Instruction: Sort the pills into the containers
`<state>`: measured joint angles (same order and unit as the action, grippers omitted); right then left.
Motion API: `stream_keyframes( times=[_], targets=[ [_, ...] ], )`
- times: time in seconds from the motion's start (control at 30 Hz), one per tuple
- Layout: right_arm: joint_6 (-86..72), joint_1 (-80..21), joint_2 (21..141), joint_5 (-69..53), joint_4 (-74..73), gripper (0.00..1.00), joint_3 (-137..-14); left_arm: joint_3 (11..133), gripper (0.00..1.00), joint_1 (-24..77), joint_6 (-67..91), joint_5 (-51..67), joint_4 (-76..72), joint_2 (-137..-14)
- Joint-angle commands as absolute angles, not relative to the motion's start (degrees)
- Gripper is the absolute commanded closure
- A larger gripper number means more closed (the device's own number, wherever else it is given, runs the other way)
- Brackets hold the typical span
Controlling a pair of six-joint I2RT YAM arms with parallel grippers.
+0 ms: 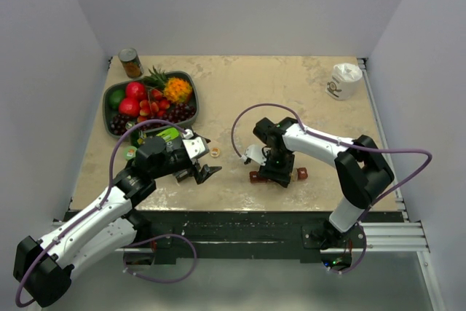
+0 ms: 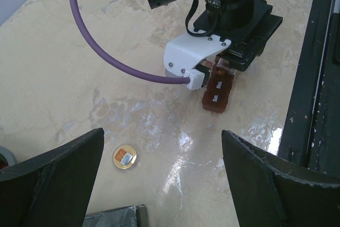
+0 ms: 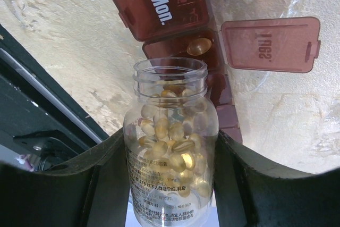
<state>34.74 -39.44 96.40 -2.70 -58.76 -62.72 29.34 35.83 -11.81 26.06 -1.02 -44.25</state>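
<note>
My right gripper (image 3: 170, 176) pinches the uncapped bottle (image 3: 171, 184) of pills (image 3: 169, 142) at the containers (image 3: 159, 9), near edge. The left gripper (image 2: 162, 150) is spread wide, holding nothing.

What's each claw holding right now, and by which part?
Right claw grips the open pill bottle by the sides of its body; left claw is open, holding nothing.
</note>
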Motion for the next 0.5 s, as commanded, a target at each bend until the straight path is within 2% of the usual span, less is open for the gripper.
stream_keyframes(
  times=[0.0, 0.47],
  targets=[
    [35.9, -40.0, 97.1, -3.4, -60.5, 0.86, -65.2, 30.1, 0.04, 36.2, -13.4, 27.2, -2.3, -43.9],
    [36.4, -40.3, 97.6, -2.1, -61.3, 0.86, -66.2, 30.1, 0.04, 36.3, -13.3, 27.3, -2.3, -44.0]
  ],
)
